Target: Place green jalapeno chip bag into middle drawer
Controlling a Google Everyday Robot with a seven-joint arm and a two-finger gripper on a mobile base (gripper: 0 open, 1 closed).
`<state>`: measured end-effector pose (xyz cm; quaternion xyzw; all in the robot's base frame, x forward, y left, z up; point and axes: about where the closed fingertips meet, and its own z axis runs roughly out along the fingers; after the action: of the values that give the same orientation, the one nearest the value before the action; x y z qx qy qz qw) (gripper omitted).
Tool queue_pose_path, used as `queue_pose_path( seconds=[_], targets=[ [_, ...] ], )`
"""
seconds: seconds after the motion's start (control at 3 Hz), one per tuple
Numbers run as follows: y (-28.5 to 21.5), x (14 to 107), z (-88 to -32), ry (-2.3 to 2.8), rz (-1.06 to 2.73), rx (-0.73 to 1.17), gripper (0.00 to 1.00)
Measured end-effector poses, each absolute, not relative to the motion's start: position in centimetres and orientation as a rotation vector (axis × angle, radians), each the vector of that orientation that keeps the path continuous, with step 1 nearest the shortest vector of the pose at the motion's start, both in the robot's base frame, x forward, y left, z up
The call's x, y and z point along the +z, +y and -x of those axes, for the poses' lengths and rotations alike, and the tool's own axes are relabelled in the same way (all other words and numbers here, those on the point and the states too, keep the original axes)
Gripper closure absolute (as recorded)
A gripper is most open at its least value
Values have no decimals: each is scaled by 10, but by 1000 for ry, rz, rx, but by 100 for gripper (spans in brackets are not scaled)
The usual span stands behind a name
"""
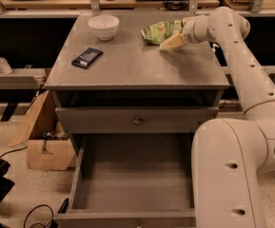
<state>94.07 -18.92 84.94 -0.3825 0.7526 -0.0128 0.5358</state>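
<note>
The green jalapeno chip bag (157,32) lies crumpled at the back right of the grey cabinet's top (132,65). My gripper (172,41) is at the bag's right front edge, low over the top and touching or nearly touching the bag; the arm reaches in from the right. The middle drawer (132,189) is pulled out wide open below the cabinet front, with a bare floor. Nothing lies in it.
A white bowl (103,26) stands at the back left of the top, and a flat dark bar (86,57) lies in front of it. A shut drawer with a round knob (138,121) sits above the open one. My base (232,175) stands right of the open drawer. A cardboard box (44,148) is on the floor at the left.
</note>
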Motion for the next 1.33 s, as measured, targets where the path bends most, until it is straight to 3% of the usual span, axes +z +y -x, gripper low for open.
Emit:
queue_pose_path(
  seconds=[1.0,1.33],
  targets=[
    [-186,847,-941,1794,914,-27,96],
    [-185,846,-942,1795,916,-25,100]
  ],
)
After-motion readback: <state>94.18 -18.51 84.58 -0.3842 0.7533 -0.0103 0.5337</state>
